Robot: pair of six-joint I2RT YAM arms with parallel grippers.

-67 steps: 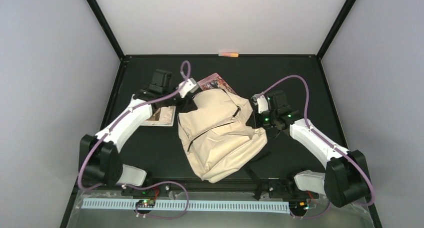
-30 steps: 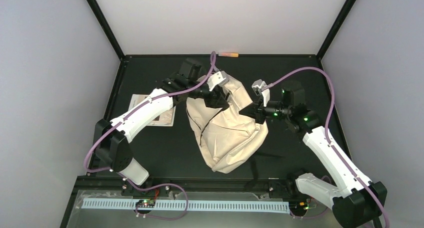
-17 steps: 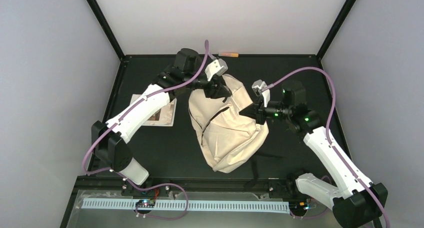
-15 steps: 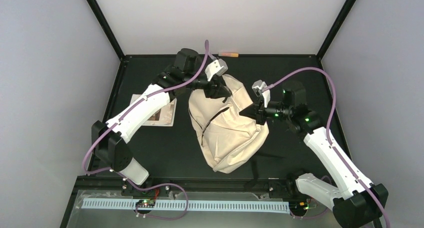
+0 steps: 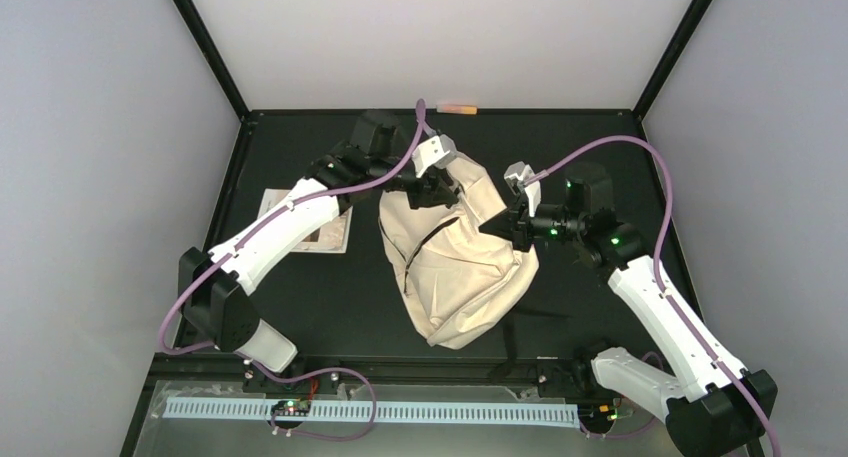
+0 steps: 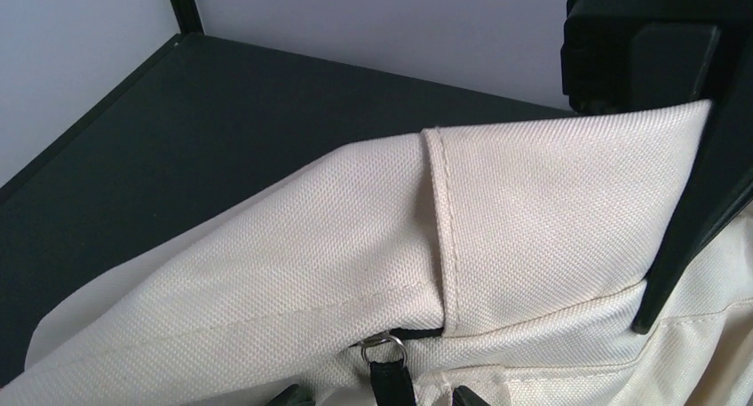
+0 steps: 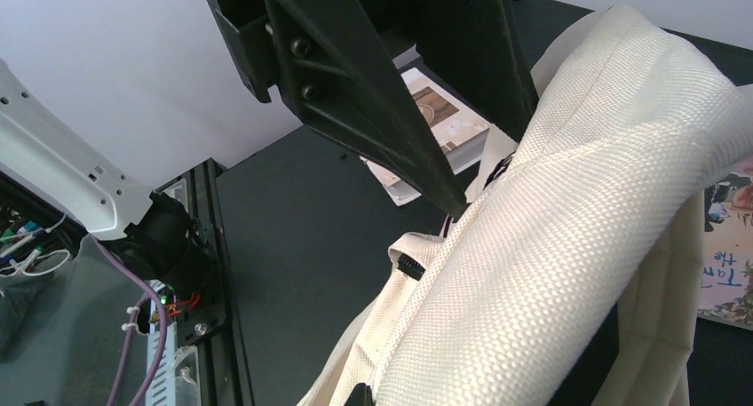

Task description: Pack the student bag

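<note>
I see the student bag [image 5: 455, 272] mid-table [image 5: 300, 307], top end toward 12 o'clock and pulled up off the surface, bottom end toward 6 o'clock. The left gripper [image 5: 440, 187] is open around the zip pull at the bag's 12 o'clock end; the left wrist view shows a cream fold tight against one dark finger [image 6: 701, 202], with a zip ring [image 6: 384, 346] below. The right gripper [image 5: 510, 222] is closed on the bag's 2 o'clock edge, its fingers [image 7: 382, 113] pinching the cloth. Against half a second ago, the left gripper has dropped a little toward 6 o'clock and the bag's top sits lower and more crumpled. The right gripper has barely shifted. A booklet [image 5: 322, 229] lies at the bag's 9 o'clock, unmoved.
</note>
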